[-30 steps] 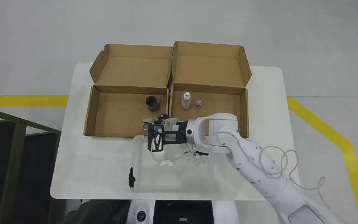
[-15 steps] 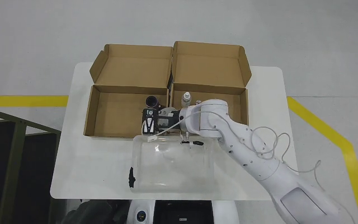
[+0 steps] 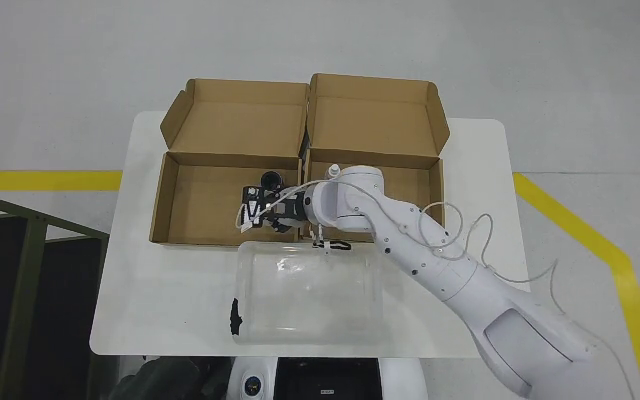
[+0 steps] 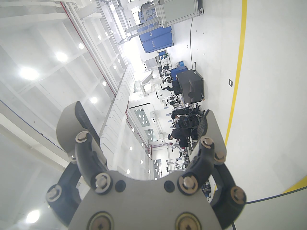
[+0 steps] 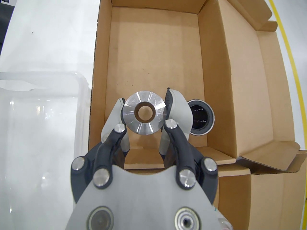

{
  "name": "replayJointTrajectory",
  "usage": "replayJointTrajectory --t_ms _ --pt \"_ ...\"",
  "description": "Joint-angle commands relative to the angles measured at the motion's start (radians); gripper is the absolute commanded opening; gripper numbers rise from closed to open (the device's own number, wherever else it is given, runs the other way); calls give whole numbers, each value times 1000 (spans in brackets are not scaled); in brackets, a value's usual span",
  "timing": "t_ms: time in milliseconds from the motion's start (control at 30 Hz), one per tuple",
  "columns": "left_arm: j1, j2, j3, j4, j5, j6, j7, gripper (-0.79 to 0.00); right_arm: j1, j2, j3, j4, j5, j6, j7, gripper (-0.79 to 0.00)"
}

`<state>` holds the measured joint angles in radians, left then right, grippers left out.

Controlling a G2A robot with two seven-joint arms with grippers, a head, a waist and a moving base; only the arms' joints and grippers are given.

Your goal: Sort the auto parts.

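My right gripper (image 5: 144,105) is shut on a round silver metal part with a centre hole (image 5: 144,116). It hangs over the left cardboard box (image 5: 153,56), near the box's front right corner. In the top view the right gripper (image 3: 252,207) is over that box (image 3: 200,205) too. A dark cylindrical bushing (image 5: 200,120) stands on the box floor just beside the gripper; it shows from above as the dark bushing (image 3: 271,180). The left gripper (image 4: 144,120) points up at a hall ceiling, fingers apart and nothing between them.
The right cardboard box (image 3: 405,185) holds a small white bottle (image 3: 333,172). A clear plastic bin (image 3: 305,295) lies on the white table (image 3: 140,270) in front of the boxes, and a small black piece (image 3: 234,320) sits by its left edge.
The right arm has carried the silver part from above the clear bin back and to the left, to over the left cardboard box beside the dark bushing.
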<state>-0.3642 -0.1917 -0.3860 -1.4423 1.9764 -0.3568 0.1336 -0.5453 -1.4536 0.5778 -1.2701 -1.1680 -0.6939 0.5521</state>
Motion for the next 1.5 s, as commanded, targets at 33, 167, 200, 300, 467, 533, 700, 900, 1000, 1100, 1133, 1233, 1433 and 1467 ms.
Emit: replayJointTrajectory --t_ms 33,167,200,300,467,533,700,900,1000,1100,1133,1233,1433,1467 --pt "0 0 0 0 0 0 0 0 15 -13 -15 35 2 0 -7 -785" --pt "0 0 0 0 0 0 0 0 31 -29 -32 74 1 -2 -8 -785" --pt "0 0 0 0 0 0 0 0 34 -33 -36 83 0 -2 -6 -785" --pt "0 0 0 0 0 0 0 0 41 -44 -47 110 2 -3 -5 -785" --pt "0 0 0 0 0 0 0 0 51 -59 -57 151 4 -2 -5 -785" --pt "0 0 0 0 0 0 0 0 54 -65 -60 167 3 -1 -3 -785" --pt "0 0 0 0 0 0 0 0 59 -78 -66 197 2 1 4 -785" --pt "0 0 0 0 0 0 0 0 63 -93 -73 231 11 -8 18 -767" --pt "0 0 0 0 0 0 0 0 65 -100 -77 247 11 -10 26 -708" --pt "0 0 0 0 0 0 0 0 68 -107 -80 264 12 -13 34 -665" --pt "0 0 0 0 0 0 0 0 69 -109 -81 268 11 -13 34 -653" --pt "0 0 0 0 0 0 0 0 72 -115 -82 277 7 -13 35 -591" --pt "0 0 0 0 0 0 0 0 74 -122 -79 277 -1 -11 43 -471" --pt "0 0 0 0 0 0 0 0 74 -123 -78 274 -3 -10 46 -462"
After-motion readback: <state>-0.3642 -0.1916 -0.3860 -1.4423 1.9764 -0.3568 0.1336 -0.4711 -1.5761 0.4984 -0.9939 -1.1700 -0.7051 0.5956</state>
